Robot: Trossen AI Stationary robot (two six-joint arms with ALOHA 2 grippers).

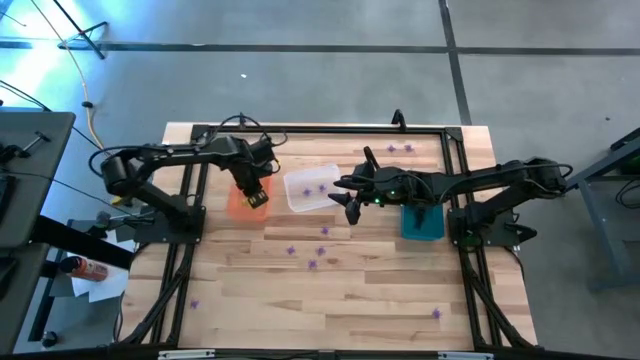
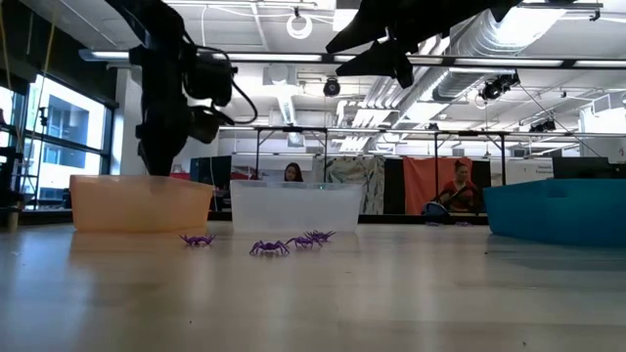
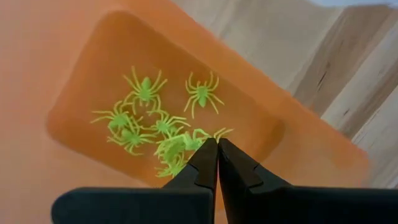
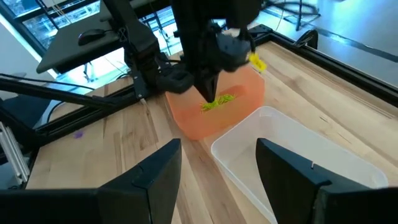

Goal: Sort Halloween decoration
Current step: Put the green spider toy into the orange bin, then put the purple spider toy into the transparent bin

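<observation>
The orange bin (image 1: 247, 199) holds several yellow-green spiders (image 3: 146, 121) lying on its floor. My left gripper (image 3: 217, 148) is shut and points straight down into this bin, its tips just over the heap of spiders (image 4: 217, 103). The clear bin (image 1: 312, 188) beside it holds two purple spiders (image 1: 320, 187). My right gripper (image 4: 217, 177) hangs open above the clear bin's near end, nothing between its fingers. Purple spiders (image 1: 313, 250) lie loose on the table; in the low view, they (image 2: 284, 243) rest on their legs in front of the bins. My left gripper comes from above with shut fingertips (image 3: 208, 155) right at a yellow-green spider's legs (image 3: 202, 135). Whether it touches or holds that spider, I cannot tell.
A teal bin (image 1: 422, 222) stands on the table under my right arm. More purple spiders lie at the far right (image 1: 400, 149), the near right (image 1: 436, 313) and the near left (image 1: 194, 303). A black frame (image 1: 330, 129) runs along the table's edges. People show in the room beyond (image 2: 458, 191).
</observation>
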